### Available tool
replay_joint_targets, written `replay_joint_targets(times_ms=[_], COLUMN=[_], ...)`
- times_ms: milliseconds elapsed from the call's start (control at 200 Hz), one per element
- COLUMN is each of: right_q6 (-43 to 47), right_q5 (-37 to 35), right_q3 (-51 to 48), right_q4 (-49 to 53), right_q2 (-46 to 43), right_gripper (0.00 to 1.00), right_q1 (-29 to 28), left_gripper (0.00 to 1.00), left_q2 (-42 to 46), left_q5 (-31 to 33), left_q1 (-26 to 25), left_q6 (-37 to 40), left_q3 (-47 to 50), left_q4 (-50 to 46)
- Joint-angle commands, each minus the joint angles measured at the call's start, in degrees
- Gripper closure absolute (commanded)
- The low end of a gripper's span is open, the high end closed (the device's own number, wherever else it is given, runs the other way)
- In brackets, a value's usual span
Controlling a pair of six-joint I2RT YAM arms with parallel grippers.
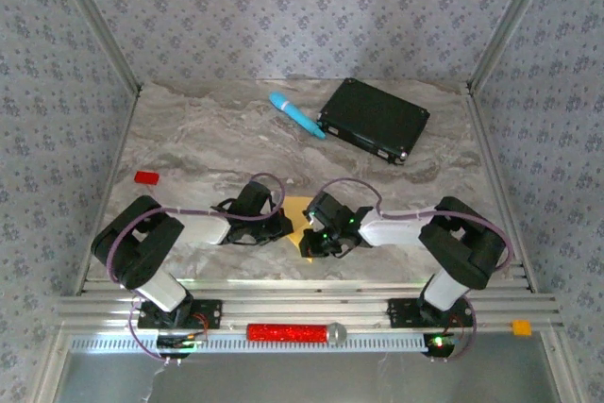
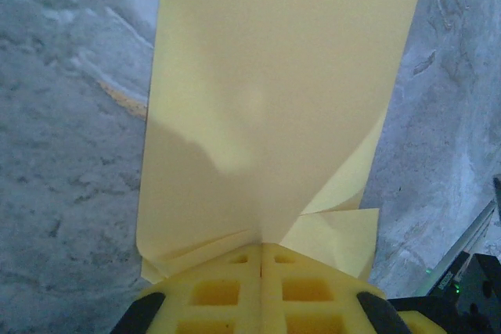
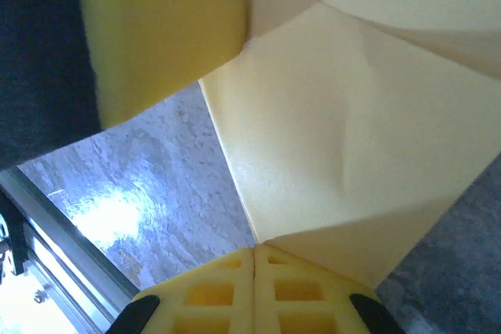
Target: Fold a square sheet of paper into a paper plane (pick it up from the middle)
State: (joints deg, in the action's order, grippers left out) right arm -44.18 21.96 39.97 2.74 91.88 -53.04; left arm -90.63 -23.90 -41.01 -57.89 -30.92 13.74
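I have the square sheet of paper (image 1: 298, 210) on the table (image 1: 217, 139) near its front edge, between my two arms. The left gripper (image 1: 281, 225) sits at the sheet's left side and the right gripper (image 1: 311, 236) at its right, each pinching an edge of it. Well behind them, the flat box (image 1: 375, 120) lies right of centre, with the cylinder (image 1: 296, 114) just beside it on its left. The small block (image 1: 145, 177) lies well apart, near the table's left edge
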Motion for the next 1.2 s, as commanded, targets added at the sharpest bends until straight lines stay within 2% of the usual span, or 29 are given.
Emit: replay_joint_targets(times_ms=[0, 270, 590, 974, 1194], right_q6=[-2.0, -3.6, -4.2, -6.7, -7.9], right_q5=[0.8, 1.1, 0.6, 5.8, 4.7], right_q3=[-2.6, 0.6, 4.8, -6.9, -11.8], right_q4=[1.6, 0.6, -2.4, -7.0, -7.1], right_q2=[-1.8, -4.2, 5.1, -1.4, -5.7], right_gripper=[0.94, 0.92, 0.89, 0.84, 0.86], right_q1=[-0.8, -1.5, 0.8, -0.7, -1.1], left_gripper=[0.96, 0.96, 0.96, 0.99, 0.99], left_q2=[-1.8, -1.7, -1.5, -3.2, -3.2], left_q5=[3.6, 3.5, 3.5, 4.2, 4.1], left_q1=[-0.3, -0.2, -0.3, -0.1, 0.0], left_q6=[1.5, 1.7, 1.8, 1.2, 1.0], left_q3=[1.5, 1.6, 1.8, 2.8, 2.7], left_q4=[-6.4, -6.5, -6.1, -4.9, -4.7])
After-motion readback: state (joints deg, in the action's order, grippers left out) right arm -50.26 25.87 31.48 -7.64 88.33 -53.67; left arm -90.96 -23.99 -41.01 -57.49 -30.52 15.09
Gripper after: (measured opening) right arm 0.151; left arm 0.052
